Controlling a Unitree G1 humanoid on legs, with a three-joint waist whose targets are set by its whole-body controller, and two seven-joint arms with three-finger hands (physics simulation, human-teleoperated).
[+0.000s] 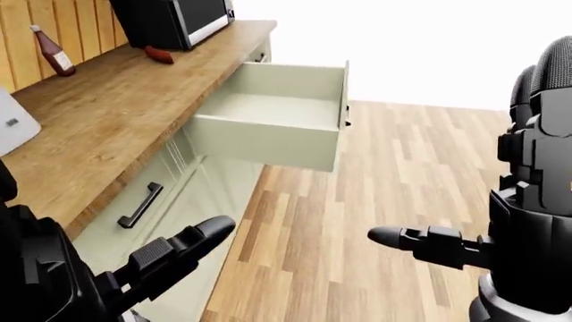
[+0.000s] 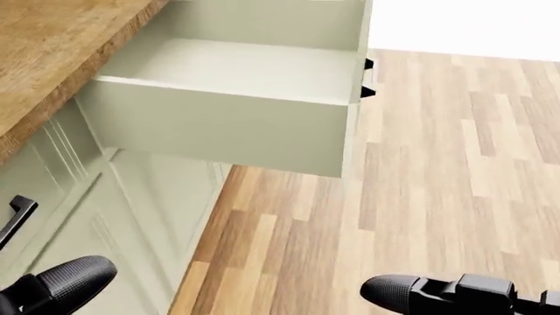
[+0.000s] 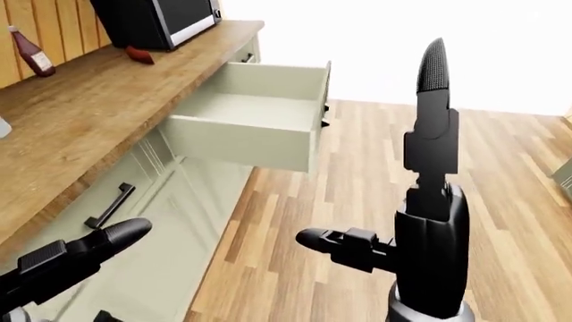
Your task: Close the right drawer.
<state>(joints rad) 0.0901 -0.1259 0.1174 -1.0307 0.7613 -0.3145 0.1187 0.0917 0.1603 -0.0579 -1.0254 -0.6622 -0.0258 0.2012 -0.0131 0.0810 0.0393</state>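
jutting from the counter (image 1: 107,114) toward the floor, right drawer (image 1: 277,124) open, left hand (image 1: 169,258) and right hand (image 3: 429,201) open, empty

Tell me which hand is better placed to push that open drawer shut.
Probably the right hand: it is raised, open, on the side the drawer front faces. The left hand hangs low beside the cabinet doors.

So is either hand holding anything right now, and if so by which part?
Nothing is held. The left hand and right hand are both open in the air, clear of the open drawer and its handle.
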